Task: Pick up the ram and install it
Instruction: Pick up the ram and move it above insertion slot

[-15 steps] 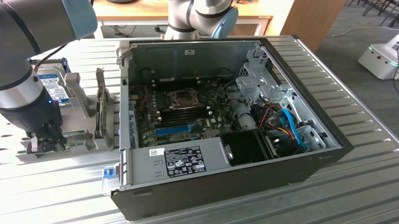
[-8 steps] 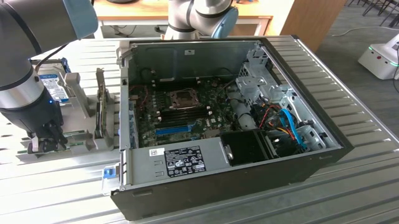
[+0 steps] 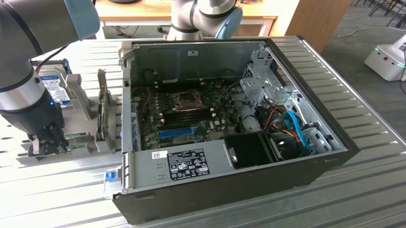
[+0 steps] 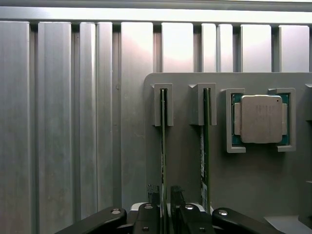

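Up close, the wrist view looks down on one grey holder [image 4: 185,165] lying on a ribbed metal bench [image 4: 58,122]. Two thin green memory sticks stand on edge in the holder, side by side, each with its far end tucked into its own small bracket. The ram [image 4: 163,141] is the stick nearer the holder's edge, and the second stick [image 4: 205,141] stands just beside it. One square processor chip [image 4: 262,119] sits in a framed nest next to the second stick. The jaws are apart, one on each side of the ram's near end. They straddle it with thin gaps showing rather than clamping it.

In the exterior view, one robot arm [image 3: 25,71] reaches down to the holder at the exterior view's left. One hard drive [image 3: 54,88] with a blue label stands in the same holder. One open computer case [image 3: 222,199] lies beside the holder on the bench. Its circuit board is exposed, with one blue slot [image 3: 176,131] on it.
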Controlling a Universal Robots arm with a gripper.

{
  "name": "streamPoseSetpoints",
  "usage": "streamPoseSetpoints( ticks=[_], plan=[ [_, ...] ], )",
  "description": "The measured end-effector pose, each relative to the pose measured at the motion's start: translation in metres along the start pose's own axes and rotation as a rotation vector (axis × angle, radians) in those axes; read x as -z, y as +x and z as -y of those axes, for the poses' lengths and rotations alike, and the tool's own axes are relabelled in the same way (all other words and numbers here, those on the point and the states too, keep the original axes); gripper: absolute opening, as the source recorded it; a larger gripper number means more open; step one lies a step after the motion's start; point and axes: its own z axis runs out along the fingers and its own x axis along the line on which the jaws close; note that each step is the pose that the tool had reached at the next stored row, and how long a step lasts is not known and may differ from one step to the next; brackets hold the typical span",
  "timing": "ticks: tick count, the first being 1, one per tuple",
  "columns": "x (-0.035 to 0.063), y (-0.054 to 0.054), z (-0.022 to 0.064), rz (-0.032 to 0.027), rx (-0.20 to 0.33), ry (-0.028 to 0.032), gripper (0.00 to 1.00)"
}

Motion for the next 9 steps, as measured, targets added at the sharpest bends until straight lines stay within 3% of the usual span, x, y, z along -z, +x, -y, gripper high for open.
streamPoseSetpoints(
  ticks=[9],
  plan=[
    [0.0,0.0,0.0,0.0,0.0,0.0,0.24]
  ],
)
